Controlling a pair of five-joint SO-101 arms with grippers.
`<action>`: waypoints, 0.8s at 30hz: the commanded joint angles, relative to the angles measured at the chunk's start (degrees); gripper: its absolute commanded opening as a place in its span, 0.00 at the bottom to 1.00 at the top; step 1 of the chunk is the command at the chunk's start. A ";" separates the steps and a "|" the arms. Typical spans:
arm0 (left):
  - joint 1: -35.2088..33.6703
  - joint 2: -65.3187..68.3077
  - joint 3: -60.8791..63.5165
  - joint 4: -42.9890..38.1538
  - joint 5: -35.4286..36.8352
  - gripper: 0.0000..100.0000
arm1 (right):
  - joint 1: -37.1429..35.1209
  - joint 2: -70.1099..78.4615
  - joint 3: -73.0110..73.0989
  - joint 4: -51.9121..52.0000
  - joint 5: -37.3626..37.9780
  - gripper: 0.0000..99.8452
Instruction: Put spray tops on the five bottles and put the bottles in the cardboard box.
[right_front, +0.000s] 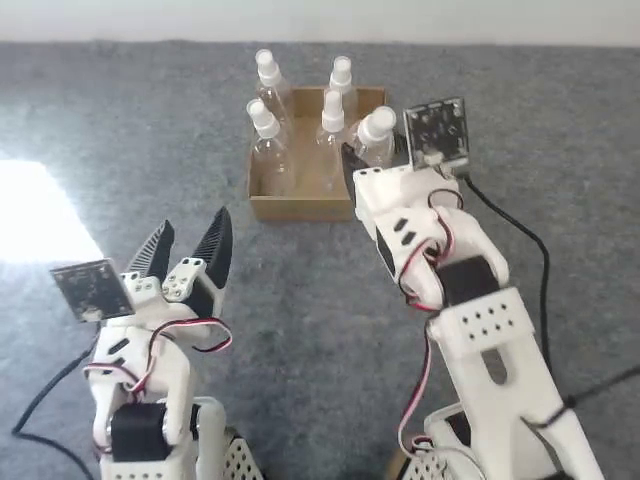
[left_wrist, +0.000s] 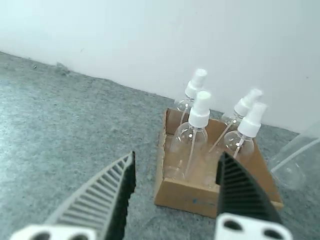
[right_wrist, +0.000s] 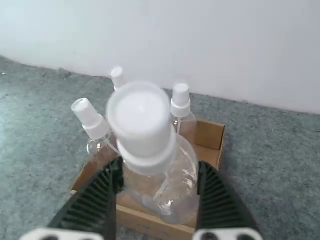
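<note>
**While four bottles (right_front: 268, 140) stand in the cardboard box (right_front: 298, 208), the fifth bottle (right_wrist: 145, 125) hangs in the right claw**

Where the grey table (right_front: 120, 130) runs toward the white wall (left_wrist: 150, 40), the cardboard box sits open-topped, its front wall facing the two arms. Four clear bottles stand upright inside it, two at the back and two in front of them, each one fitted with a white spray top (right_front: 264, 63). They fill the left and middle of the box.

The right gripper (right_wrist: 159, 175) is over the box's near right corner, and its two black ribbed fingers are closed against the sides of the fifth bottle. This bottle is also clear and has its spray top on. It is tilted, with the cap leaning back toward the arm and the body pointing down into the box. Whether its base touches the box floor cannot be told, since the gripper and the bottle itself hide that spot.

The left gripper (right_front: 192, 240) is well apart from the box, on the near left part of the table. Its fingers are spread wide, with nothing between them, and they point toward the box.
</note>
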 joint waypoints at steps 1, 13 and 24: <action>-3.60 -1.23 -5.05 -0.09 0.88 0.24 | 3.30 4.35 -7.47 -1.27 1.41 0.01; -7.65 -1.23 -5.76 0.00 0.97 0.21 | 4.00 18.51 -13.45 -4.53 1.14 0.01; -7.65 -1.23 -5.85 -0.09 0.97 0.21 | 3.91 26.24 -13.63 -7.34 1.05 0.01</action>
